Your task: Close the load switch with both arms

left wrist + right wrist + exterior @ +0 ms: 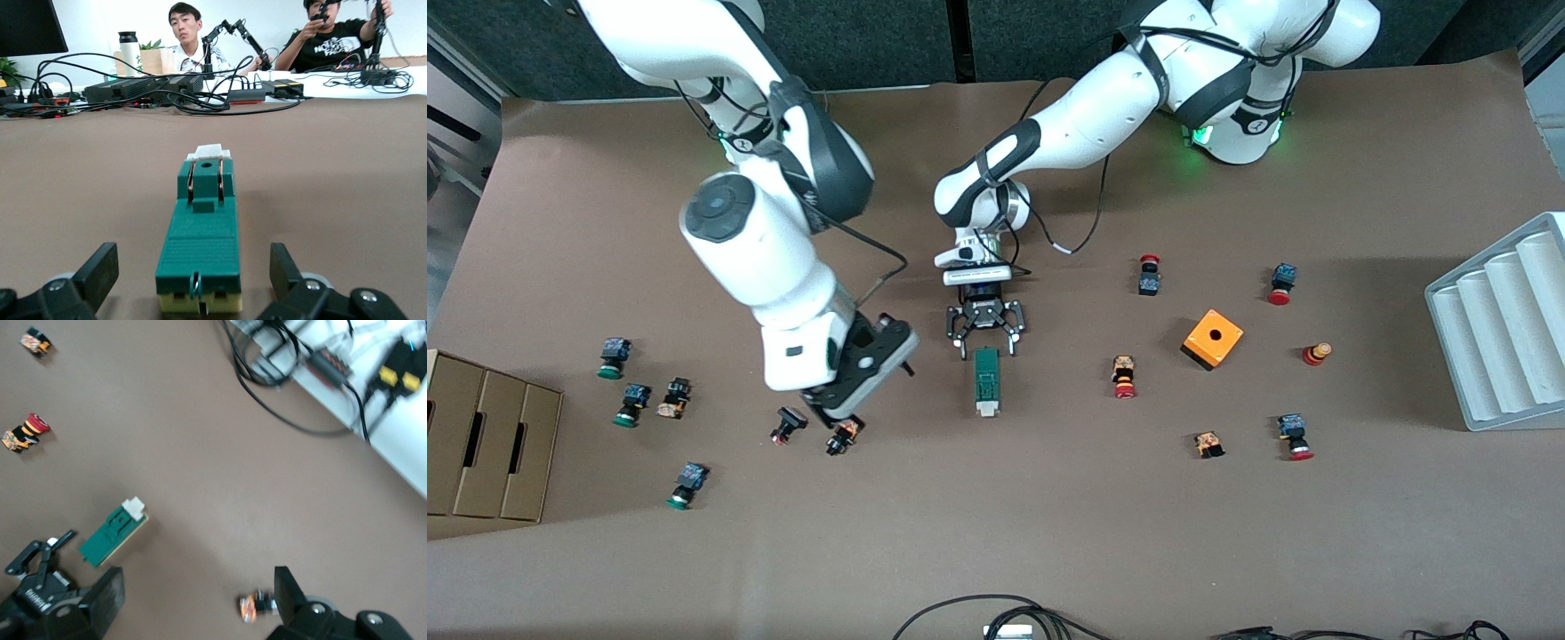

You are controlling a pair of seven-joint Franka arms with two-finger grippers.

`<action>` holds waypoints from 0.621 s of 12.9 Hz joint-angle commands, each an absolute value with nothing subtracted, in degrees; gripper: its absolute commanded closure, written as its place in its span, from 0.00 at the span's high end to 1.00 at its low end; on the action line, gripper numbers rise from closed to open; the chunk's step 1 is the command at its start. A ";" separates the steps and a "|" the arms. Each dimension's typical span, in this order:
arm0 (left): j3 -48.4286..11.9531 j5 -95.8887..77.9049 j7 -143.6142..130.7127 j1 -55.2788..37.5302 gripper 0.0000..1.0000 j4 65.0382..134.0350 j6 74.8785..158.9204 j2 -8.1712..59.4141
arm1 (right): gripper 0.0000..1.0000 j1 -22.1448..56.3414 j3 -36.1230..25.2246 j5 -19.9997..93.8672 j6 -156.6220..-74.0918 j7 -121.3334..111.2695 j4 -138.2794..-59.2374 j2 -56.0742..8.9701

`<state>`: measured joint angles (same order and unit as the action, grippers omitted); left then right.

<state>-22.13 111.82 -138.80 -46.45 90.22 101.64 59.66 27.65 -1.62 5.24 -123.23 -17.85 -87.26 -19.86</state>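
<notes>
Both arms' fingers spread open.

White arms, black joint bands

Black T-shirt of the seated man past the counter's edge: white chest print, reads "THE NORTH FACE"
Load switch: no lettering I can read
Push buttons, orange box: no readable marks

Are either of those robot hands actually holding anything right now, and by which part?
Nothing is held. The left gripper stands with open jaws at one end of the green load switch, which lies on the table. The right gripper hangs open over small push buttons.
</notes>
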 commanded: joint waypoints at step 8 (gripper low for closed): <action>-25.14 90.28 -111.65 -46.67 1.00 86.66 102.92 52.92 | 1.00 22.68 -1.05 5.54 -102.67 -0.88 -88.51 -10.99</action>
